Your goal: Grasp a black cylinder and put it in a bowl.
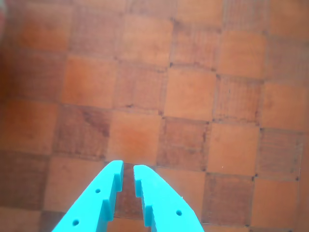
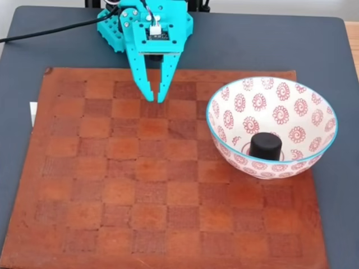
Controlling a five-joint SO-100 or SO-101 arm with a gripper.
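- One black cylinder (image 2: 265,146) stands upright inside your bowl (image 2: 314,157), at its bottom.
- Your gripper (image 2: 155,100) holds nothing, its jaws nearly closed, above the checkered board (image 2: 140,190) well apart from the bowl.

arm (image 2: 147,31): teal plastic | end effector (image 2: 155,98): tapered toothed fingers | black cable (image 2: 50,31)

Hobby tabletop, leather chessboard (image 2: 140,185), grey table (image 2: 252,45)
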